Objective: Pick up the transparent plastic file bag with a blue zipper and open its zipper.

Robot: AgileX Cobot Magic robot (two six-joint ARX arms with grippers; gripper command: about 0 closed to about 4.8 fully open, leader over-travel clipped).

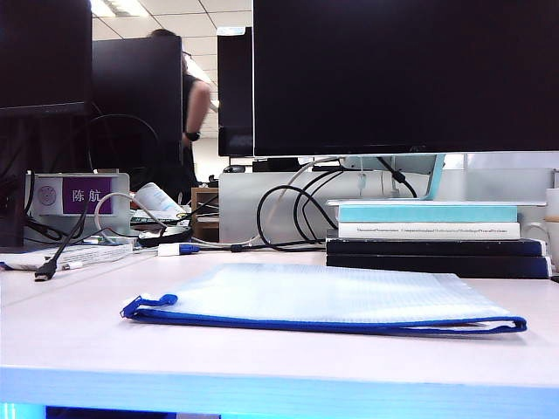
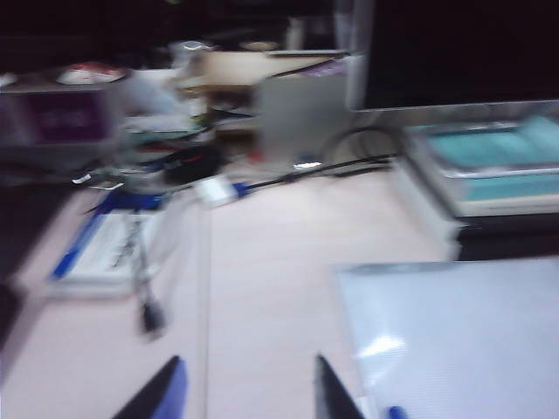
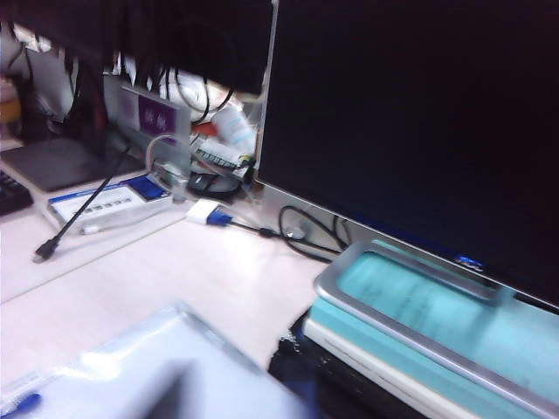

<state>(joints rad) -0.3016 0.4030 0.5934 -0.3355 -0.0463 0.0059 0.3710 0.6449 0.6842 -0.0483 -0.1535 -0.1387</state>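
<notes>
Lying flat on the pale worktop [image 1: 70, 332], the file bag [image 1: 332, 297] shows its blue zipper [image 1: 323, 325] along the near edge at centre frame, before stacked books [image 1: 432, 236]. The left tool [image 2: 249, 388] hangs parted and empty beside the bag; the right tool is partly open too.

The exterior view is sharp and evenly lit; ceiling light panels [image 1: 118, 7] glow at the upper left, and the pale worktop [image 1: 70, 332] is bright, its front edge tinted blue. The large black monitor screen [image 1: 402, 74] stays dark and featureless. A thin shadow lies under the translucent blue-trimmed file bag [image 1: 323, 297]. The left wrist view is dim and smeared by motion blur; the left gripper [image 2: 249, 388] shows only as two soft dark fingertips, and a white glare spot sits on the bag. The right wrist view is blurred too, most at its lower edge.
</notes>
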